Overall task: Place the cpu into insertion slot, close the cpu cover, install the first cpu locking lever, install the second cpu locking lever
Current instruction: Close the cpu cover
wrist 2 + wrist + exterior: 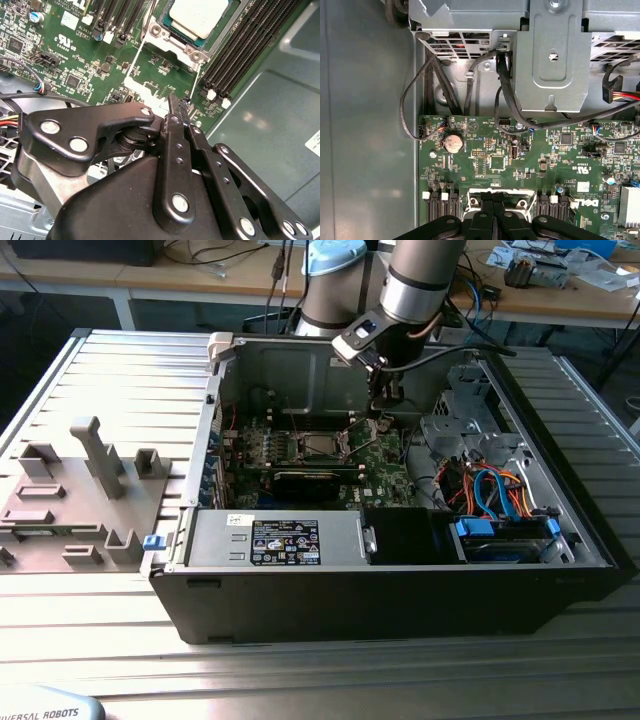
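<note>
The cpu (199, 17), a flat square with a dull silver top, lies in the insertion slot (175, 47) on the green board; the exterior view shows that slot (320, 445) mid-case. The cpu cover (152, 89), a thin silvery frame, stands open and tilts up from the slot toward my gripper (172, 102). My fingers are shut together, with their tips at the cover's free edge. In the first wrist view the gripper (495, 207) sits just over the cover's frame (520, 200). In the exterior view the gripper (383, 405) hangs inside the case, to the right of the slot.
Black memory slots (250, 45) flank the socket. A long black expansion card (310, 480) and the power supply (280, 535) lie nearer the case front. A metal drive cage (470, 410) and coloured cables (490, 485) crowd the exterior view's right. A grey fixture (80, 490) stands outside.
</note>
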Robot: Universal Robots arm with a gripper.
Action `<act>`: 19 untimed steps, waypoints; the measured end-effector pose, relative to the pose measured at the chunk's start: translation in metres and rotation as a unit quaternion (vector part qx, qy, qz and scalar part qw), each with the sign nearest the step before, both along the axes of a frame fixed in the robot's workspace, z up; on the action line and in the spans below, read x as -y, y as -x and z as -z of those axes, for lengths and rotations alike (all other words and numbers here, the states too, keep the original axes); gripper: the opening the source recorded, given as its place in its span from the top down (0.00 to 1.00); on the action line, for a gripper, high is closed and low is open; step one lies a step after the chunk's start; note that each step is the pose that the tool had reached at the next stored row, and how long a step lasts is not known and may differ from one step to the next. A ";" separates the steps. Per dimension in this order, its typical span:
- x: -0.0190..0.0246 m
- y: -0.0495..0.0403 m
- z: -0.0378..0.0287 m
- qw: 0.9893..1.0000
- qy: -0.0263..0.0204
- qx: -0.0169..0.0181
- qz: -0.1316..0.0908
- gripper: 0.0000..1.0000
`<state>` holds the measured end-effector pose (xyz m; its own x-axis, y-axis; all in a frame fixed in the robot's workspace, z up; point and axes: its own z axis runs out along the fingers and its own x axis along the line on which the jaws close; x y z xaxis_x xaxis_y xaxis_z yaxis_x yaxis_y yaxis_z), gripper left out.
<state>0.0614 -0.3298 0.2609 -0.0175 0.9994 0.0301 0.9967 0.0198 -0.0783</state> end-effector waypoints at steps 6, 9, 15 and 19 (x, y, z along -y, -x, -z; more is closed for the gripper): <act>0.0000 -0.0030 0.0011 1.000 0.000 0.000 0.000 0.89; 0.0000 -0.0089 0.0023 1.000 0.000 0.000 0.000 0.89; 0.0000 -0.0132 0.0038 1.000 0.000 -0.001 0.000 0.89; 0.0000 -0.0182 0.0047 1.000 0.000 -0.002 0.000 0.89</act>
